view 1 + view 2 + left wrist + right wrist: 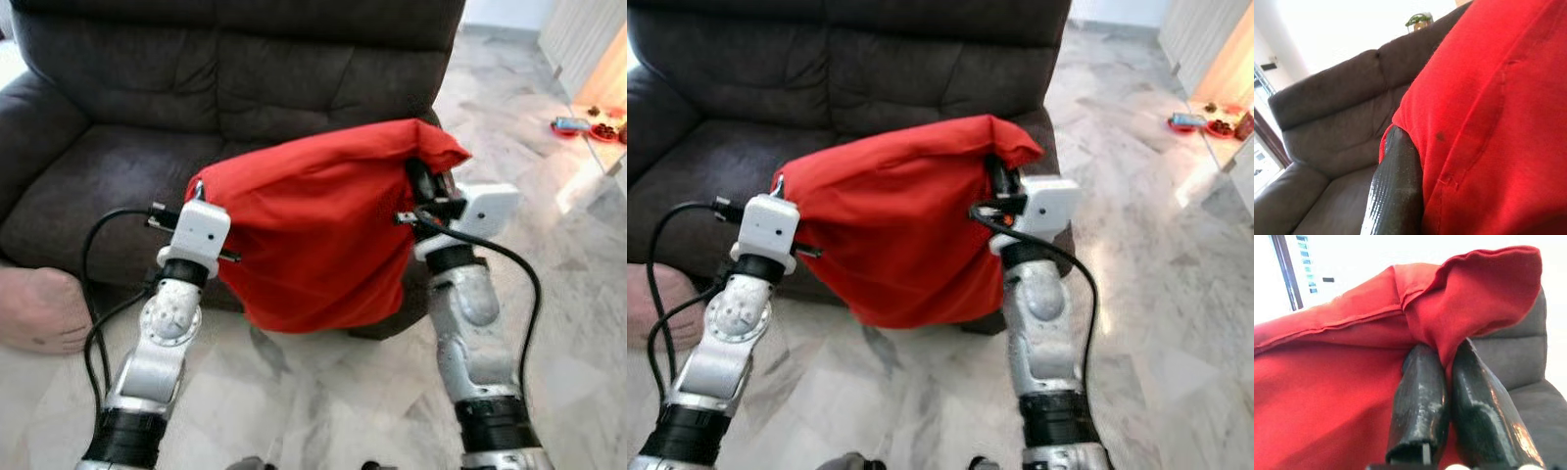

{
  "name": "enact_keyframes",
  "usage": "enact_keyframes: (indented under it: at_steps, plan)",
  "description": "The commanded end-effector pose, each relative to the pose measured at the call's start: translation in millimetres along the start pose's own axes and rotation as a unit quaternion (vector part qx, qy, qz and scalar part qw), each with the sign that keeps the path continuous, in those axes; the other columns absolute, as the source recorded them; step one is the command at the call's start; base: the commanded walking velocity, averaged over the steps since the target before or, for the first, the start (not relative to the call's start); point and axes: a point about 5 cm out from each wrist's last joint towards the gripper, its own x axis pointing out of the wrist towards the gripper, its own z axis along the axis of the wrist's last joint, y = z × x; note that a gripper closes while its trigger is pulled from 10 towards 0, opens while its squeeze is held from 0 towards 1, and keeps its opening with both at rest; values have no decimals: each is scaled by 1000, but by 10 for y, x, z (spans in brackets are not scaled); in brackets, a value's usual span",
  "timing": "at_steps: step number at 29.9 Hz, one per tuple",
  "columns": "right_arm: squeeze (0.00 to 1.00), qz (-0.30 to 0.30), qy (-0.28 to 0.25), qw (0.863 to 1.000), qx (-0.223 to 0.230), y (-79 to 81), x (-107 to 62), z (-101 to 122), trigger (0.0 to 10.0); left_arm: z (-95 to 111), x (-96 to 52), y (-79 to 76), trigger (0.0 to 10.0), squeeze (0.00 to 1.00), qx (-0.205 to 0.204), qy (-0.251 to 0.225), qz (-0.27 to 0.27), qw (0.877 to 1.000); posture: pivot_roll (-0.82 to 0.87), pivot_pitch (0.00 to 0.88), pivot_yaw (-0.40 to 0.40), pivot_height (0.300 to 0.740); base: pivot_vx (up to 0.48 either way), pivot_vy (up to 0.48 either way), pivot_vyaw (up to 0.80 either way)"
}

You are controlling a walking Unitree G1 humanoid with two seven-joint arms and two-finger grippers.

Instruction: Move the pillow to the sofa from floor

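Holding the soft red fabric pillow [313, 230] clear of the pale marble-patterned floor [323, 392], the two arms carry it in front of the dark grey upholstered sofa [118, 166], level with the seat's front edge but not yet over the cushion.

The right gripper [1447, 396] has both black fingers pinched together on a fold at the pillow's upper corner. The left gripper [1396, 191] presses one finger against the pillow's opposite side; whether its fingers are closed on cloth cannot be told.

Risks, as judged:
- The right hold takes only a thin flap of cover. The fold could slide out under the pillow's weight and drop that end.
- If the left side is merely pushed against, any widening between the arms would release it.
- The pillow hangs low. Advancing without lifting could catch it on the seat edge.
- A pink cushion [39, 308] rests near the left arm and its cables.

No brand, label or writing is legible.
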Motion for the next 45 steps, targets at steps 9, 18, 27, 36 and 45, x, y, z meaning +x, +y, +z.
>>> enact_keyframes:
  at_steps: [9,18,27,36,45]
  plan:
    - [0,-8,-30,1000,-2,-36,35,133,10000,171,69,22,10000,0,-10,-40,10,999,80,147,-21,740,0,332,0]
    - [0,-10,-30,1000,1,-35,43,132,10000,256,82,-14,10000,0,-9,-59,-4,998,80,148,-21,740,0,0,0]
    - [0,-9,-29,1000,3,-16,50,126,10000,264,99,30,10000,0,-10,-55,4,998,83,148,-20,740,56,0,0]
    - [0,-9,-29,1000,5,4,43,119,10000,254,91,19,10000,0,-9,-52,2,999,83,150,-18,740,293,0,0]
    - [0,-9,-29,1000,5,4,42,117,10000,256,92,27,10000,0,-5,-53,6,999,84,150,-18,740,310,0,0]
